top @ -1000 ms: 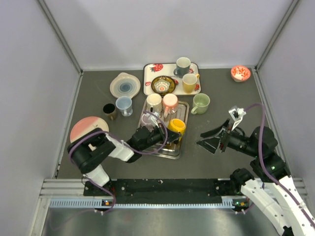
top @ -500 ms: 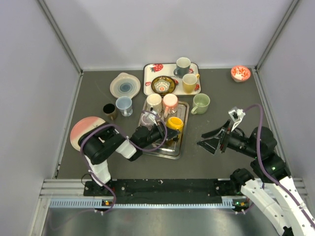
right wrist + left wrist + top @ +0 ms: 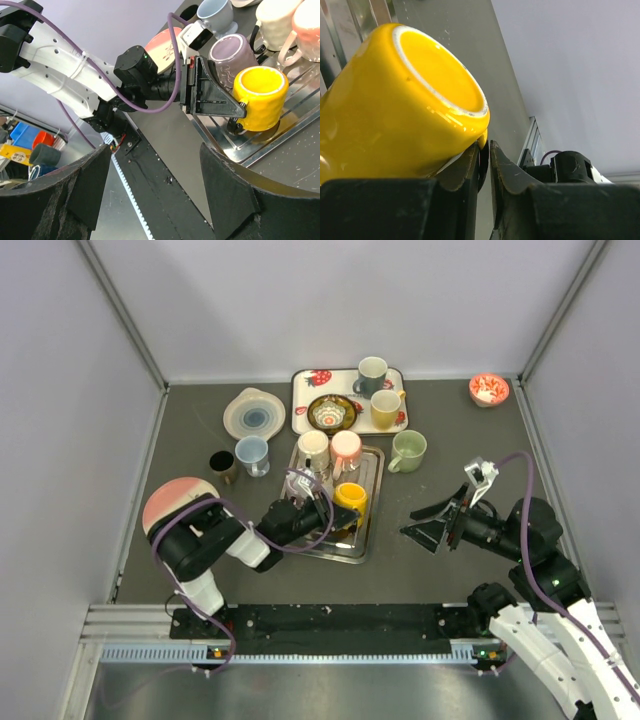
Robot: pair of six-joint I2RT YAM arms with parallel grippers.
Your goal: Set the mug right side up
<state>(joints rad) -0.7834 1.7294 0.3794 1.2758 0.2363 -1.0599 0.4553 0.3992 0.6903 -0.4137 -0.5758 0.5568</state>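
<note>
Your left gripper [image 3: 486, 150] pinches the handle of the glossy yellow ceramic mug [image 3: 405, 100], centre frame, base up; next, lower it onto the tray and let go.

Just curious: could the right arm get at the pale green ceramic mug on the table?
Probably yes: the pale green ceramic mug stands by itself just beyond the open right end effector, with nothing between them.

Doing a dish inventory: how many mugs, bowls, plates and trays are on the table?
Mugs: 9
Bowls: 2
Plates: 2
Trays: 2
Total: 15
</note>
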